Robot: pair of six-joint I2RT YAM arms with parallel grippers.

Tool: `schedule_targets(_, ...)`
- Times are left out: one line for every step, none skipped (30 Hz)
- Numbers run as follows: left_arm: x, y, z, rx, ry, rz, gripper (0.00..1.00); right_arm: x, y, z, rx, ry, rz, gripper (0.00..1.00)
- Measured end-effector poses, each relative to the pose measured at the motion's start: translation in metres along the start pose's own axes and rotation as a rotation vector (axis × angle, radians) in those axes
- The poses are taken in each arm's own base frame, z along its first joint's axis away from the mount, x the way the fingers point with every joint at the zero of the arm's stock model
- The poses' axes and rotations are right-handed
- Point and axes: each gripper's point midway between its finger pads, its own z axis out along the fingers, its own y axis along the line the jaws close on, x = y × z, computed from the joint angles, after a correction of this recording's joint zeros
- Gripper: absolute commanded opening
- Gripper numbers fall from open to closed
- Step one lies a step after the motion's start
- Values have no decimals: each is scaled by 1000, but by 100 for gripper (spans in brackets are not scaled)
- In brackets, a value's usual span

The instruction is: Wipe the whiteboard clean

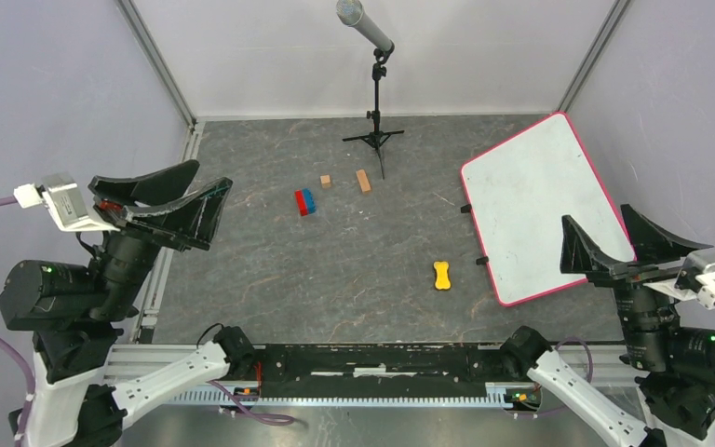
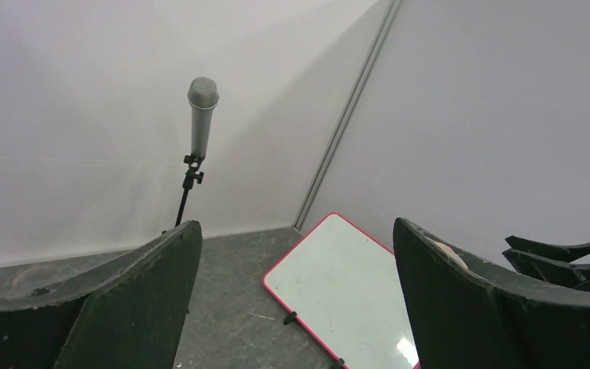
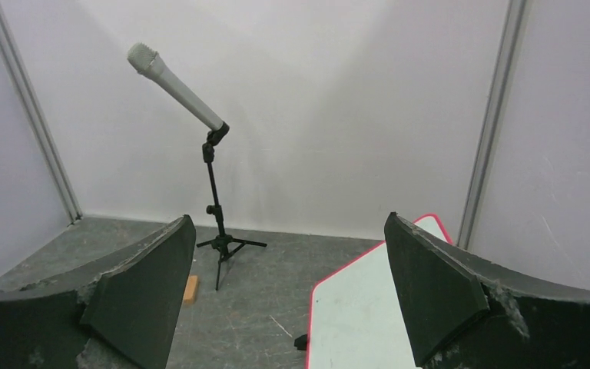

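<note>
The whiteboard (image 1: 540, 205) lies flat at the right of the grey table, with a red-pink rim and two black clips on its left edge. Its surface shows no writing. It also shows in the left wrist view (image 2: 346, 288) and in the right wrist view (image 3: 353, 315). My left gripper (image 1: 200, 191) is open and empty, raised over the table's left edge. My right gripper (image 1: 619, 237) is open and empty, raised over the board's near right corner. A red and blue block (image 1: 305, 202) lies mid-table, far from both grippers.
A microphone on a black tripod stand (image 1: 375, 112) stands at the back centre. Two small wooden blocks (image 1: 363, 181) lie near it. A yellow bone-shaped object (image 1: 442, 276) lies left of the board's near corner. Walls enclose the left, back and right.
</note>
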Motion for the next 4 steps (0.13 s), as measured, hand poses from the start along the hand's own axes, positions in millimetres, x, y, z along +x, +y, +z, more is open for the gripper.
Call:
schedule_targets(1, 1, 0, -1, 0, 6, 100, 1, -2, -1, 11, -6, 3, 98)
schedule_targets(1, 2, 0, -3, -1, 14, 100, 3, -4, -3, 19, -12, 3, 98)
schedule_targets(1, 2, 0, -5, -2, 17, 100, 6, -5, -3, 25, -12, 0, 98)
schedule_targets(2, 3, 0, -7, -2, 20, 100, 9, -5, -3, 29, -6, -5, 98)
